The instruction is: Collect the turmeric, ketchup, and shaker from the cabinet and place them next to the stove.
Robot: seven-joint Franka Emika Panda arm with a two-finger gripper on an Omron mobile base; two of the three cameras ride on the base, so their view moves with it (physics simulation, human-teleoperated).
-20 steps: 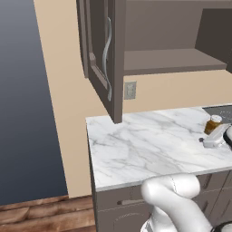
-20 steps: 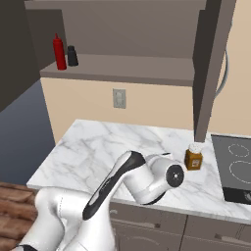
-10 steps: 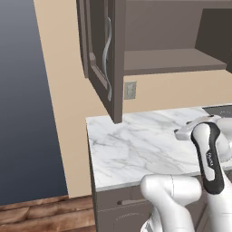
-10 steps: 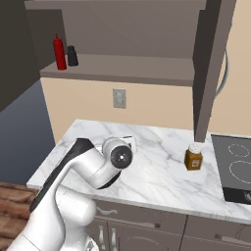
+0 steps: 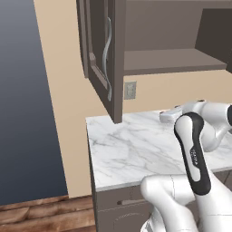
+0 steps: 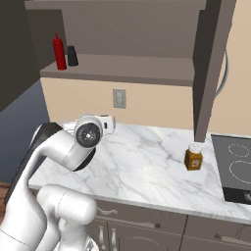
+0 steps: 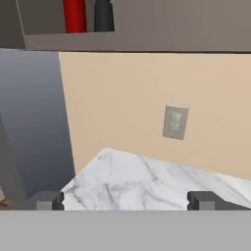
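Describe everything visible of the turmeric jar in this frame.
The turmeric is a small amber-brown jar with a cream-white lid and a pale label, apparently glass or clear plastic. It stands upright on the white marble counter, just left of the stove, below the open cabinet door's edge. Nothing else touches it.

ketchup (image 7: pixel 74 15) top beyond frame edge

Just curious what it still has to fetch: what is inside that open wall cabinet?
On the cabinet shelf stand the red ketchup and a small dark shaker. The shelf's right end is covered by the open door.
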